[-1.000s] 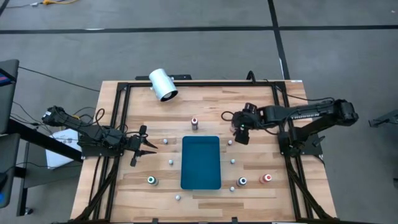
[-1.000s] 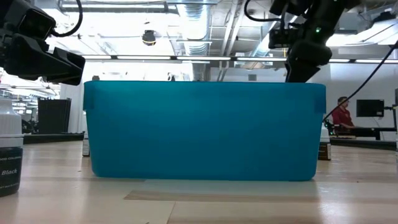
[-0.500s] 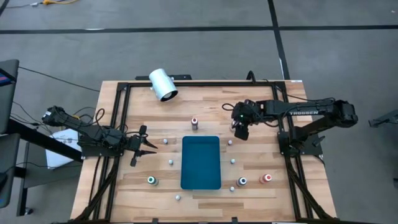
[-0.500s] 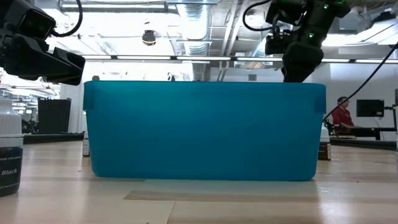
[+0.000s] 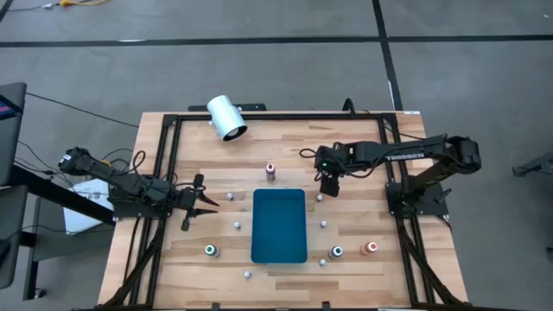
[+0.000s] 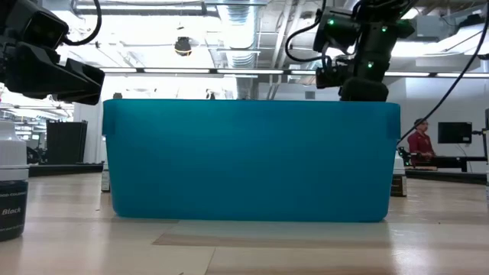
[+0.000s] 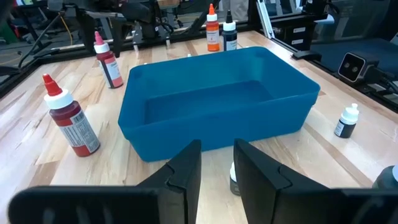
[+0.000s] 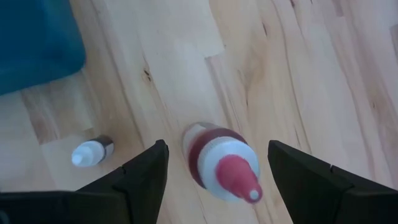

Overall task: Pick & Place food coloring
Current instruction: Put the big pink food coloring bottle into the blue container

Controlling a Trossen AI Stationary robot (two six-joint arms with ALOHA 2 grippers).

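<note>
Right gripper (image 8: pixel 214 165) hovering jaws apart over red-capped bottle (image 8: pixel 224 163), upper right of teal bin (image 5: pixel 279 225), left gripper (image 5: pixel 206 204) idling mid-left, fingers nearly together

Low view mostly blocked by teal bin (image 6: pixel 252 160); black-labelled bottle (image 6: pixel 11 187) edge-cropped.

A white cylinder (image 5: pixel 226 117) lies tipped at the wooden table's (image 5: pixel 173 259) far-left corner, well apart from the teal bin (image 5: pixel 279 225).
</note>
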